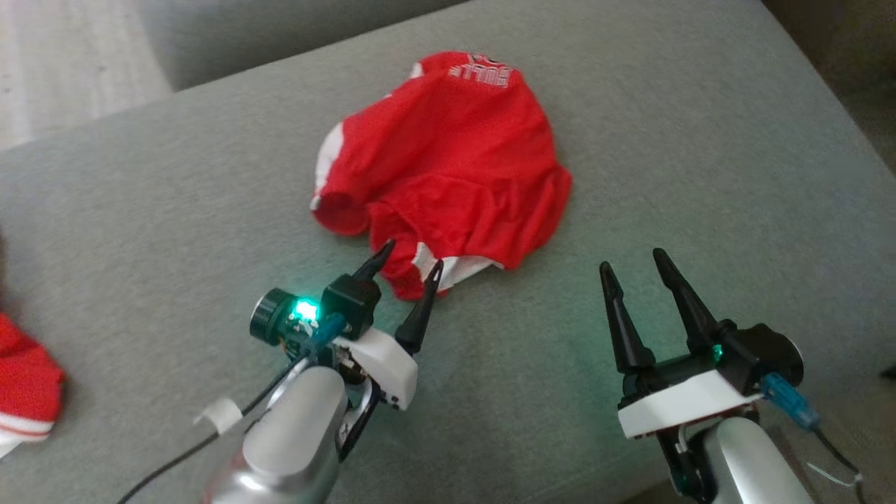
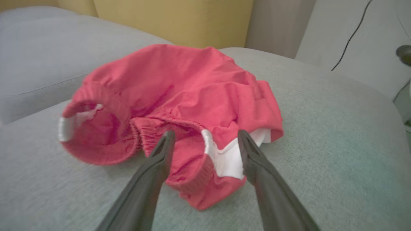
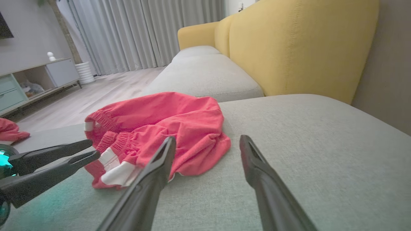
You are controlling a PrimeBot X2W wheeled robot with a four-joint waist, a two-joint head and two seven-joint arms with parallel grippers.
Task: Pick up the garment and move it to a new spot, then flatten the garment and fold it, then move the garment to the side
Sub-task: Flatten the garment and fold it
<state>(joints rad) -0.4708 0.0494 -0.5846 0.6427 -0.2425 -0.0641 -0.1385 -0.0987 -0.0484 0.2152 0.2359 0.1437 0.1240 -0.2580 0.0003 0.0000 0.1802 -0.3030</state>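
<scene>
While a 2nd red cloth (image 1: 24, 385) lies at the far left edge of the grey sofa seat (image 1: 700, 140), my left tool (image 1: 413, 255) is spread wide w/ nothing held, tips either side of the near waistband of the garment (image 1: 448, 161), which lies crumpled mid-seat. My right tool (image 1: 631, 259), also wide open & empty, hovers over bare cushion just right of it.

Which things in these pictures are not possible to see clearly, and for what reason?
1. Head view: the white lettering on the red garment is too small and blurred to read.
2. Head view: a second red cloth is cut off by the left edge.
3. Left wrist view: whether the open left gripper touches the garment cannot be told; its fingers hide the contact.
</scene>
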